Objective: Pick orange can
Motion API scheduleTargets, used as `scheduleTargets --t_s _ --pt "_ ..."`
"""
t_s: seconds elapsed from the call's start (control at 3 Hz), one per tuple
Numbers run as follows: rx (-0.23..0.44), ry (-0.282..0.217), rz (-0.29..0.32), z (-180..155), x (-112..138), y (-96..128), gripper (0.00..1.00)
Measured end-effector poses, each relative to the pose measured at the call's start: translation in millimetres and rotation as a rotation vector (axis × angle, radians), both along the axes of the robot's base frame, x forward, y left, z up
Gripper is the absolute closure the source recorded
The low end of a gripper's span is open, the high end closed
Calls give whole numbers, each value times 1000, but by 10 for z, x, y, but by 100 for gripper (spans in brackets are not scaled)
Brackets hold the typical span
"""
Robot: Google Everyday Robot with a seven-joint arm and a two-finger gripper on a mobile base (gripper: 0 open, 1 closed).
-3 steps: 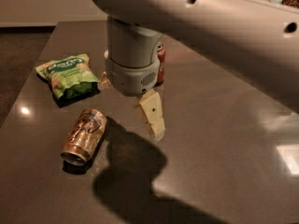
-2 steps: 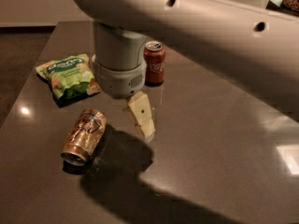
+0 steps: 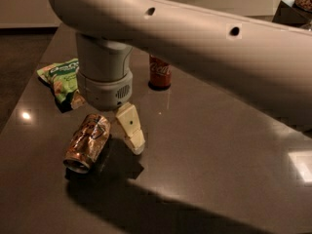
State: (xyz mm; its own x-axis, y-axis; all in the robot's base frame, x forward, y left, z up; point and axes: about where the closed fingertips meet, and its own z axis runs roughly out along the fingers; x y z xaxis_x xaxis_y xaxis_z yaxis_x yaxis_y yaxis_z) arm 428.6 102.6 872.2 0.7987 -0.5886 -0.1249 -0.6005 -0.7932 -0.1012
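Note:
The orange can (image 3: 87, 142) lies on its side on the dark table (image 3: 209, 145), front left, its open end toward the camera. My gripper (image 3: 117, 140) hangs from the big grey wrist right above and just right of the can. One pale finger (image 3: 130, 128) shows, slanting down beside the can's right side, close to it, with its tip still well above the tabletop. The other finger is mostly hidden, with a bit showing at the wrist's left. The clearly visible finger sits well off the wrist's axis, so the jaws stand open. Nothing is held.
A red Coca-Cola can (image 3: 160, 73) stands upright behind the wrist. A green snack bag (image 3: 62, 79) lies at the back left, partly hidden by the wrist. My arm spans the top of the view. The table's left edge (image 3: 29, 91) runs close to the bag.
The gripper has moved left and down, from mid-table toward the orange can; its finger now sits right beside the can. The cans and bag have not moved.

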Motion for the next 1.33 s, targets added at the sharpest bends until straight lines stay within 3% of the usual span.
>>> scheduleTargets --t_s 0.67,1.0,1.33 --pt "-43 13 77 -178 -78 191 0" --pt "-74 32 76 -218 -81 207 15" --pt "-72 55 75 -170 -115 193 38"
